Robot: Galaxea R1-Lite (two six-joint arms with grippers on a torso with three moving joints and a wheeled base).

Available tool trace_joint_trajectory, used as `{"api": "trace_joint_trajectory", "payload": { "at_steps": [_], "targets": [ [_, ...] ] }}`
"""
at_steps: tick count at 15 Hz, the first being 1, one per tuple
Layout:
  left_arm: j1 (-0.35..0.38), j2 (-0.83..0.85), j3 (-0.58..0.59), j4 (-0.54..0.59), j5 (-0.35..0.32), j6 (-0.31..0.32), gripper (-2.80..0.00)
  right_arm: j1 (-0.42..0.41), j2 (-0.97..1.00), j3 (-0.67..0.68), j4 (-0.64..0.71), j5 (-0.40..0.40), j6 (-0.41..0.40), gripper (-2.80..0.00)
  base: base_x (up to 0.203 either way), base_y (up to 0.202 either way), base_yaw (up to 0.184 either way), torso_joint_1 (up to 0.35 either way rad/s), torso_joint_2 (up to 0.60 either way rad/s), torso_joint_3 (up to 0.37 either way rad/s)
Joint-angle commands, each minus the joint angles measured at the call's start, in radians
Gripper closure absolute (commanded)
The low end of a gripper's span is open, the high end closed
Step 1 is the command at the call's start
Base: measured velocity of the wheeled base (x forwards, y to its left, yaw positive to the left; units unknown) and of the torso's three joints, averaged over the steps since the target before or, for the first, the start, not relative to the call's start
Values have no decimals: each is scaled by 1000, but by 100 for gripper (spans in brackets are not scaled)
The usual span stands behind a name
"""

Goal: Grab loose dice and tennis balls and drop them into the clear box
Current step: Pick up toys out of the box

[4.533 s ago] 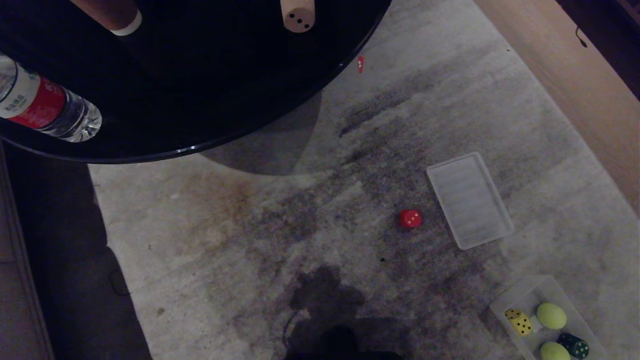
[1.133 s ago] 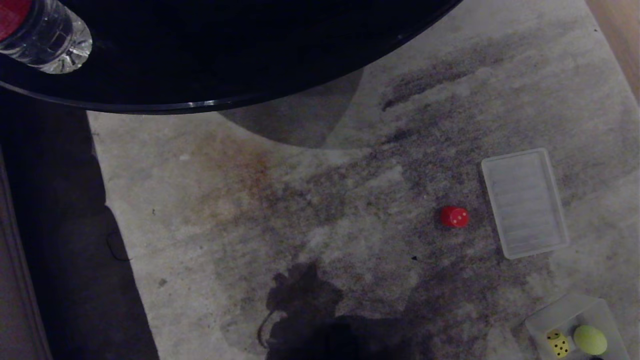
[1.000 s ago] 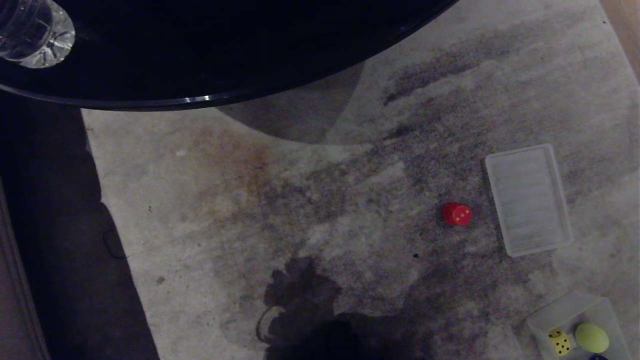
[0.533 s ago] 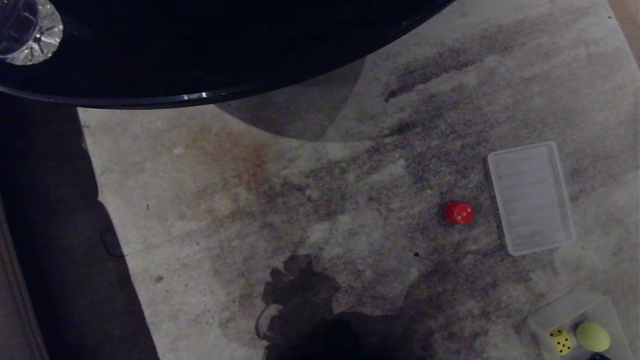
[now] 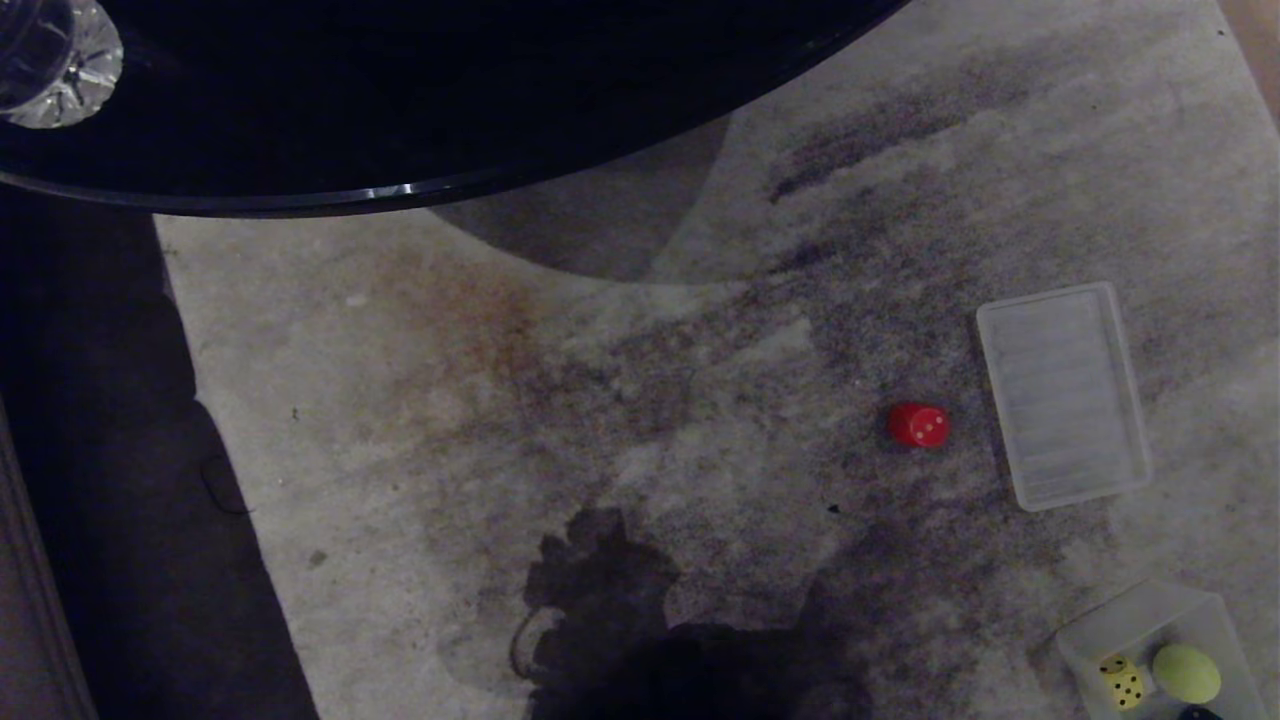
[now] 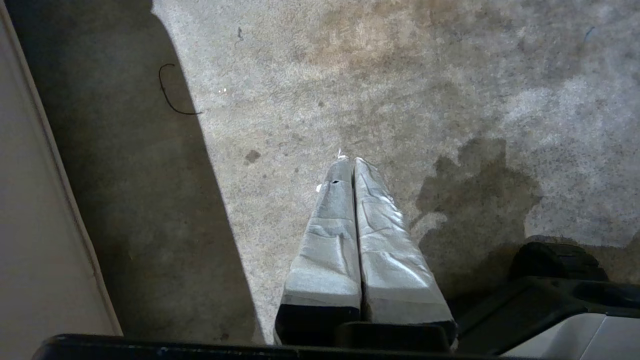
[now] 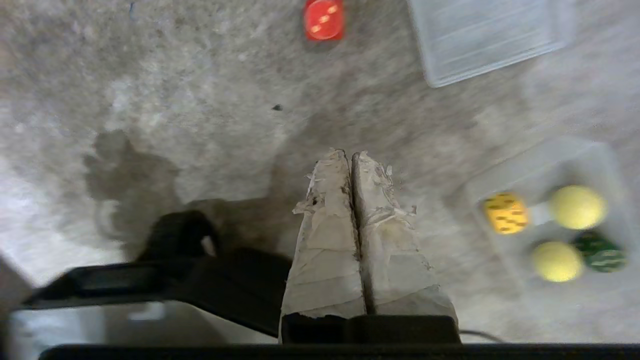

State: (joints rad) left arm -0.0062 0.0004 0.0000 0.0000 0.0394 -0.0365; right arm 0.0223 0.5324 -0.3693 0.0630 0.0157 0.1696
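On the rug (image 5: pixel 420 400), red die (image 5: pixel 918 424) unmoved; right gripper (image 7: pixel 351 156) pinched shut, empty.

No readable text, labels or brands showing anywhere. Only pips showing: red die (image 5: pixel 918 424) showing three white pips; yellow die (image 5: pixel 1120 682) in clear box (image 5: pixel 1110 618) showing dark pips, dark green die there showing light pips, counts unclear.

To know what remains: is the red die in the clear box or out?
Out. The red die lies on the carpet beside the lid, apart from the clear box.
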Motion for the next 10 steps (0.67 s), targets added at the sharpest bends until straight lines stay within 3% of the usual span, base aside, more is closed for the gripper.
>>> {"api": "trace_joint_trajectory", "payload": {
  "at_steps": [1,6,10],
  "targets": [
    [0,1,2,0,1,0,0,18,311,-32,-86,1,33,0,0,0,0,0,0,0],
    [0,1,2,1,1,0,0,31,773,-71,-419,-10,80,0,0,0,0,0,0,0],
    [0,1,2,0,1,0,0,65,1049,-149,-503,-16,95,0,0,0,0,0,0,0]
  ]
}}
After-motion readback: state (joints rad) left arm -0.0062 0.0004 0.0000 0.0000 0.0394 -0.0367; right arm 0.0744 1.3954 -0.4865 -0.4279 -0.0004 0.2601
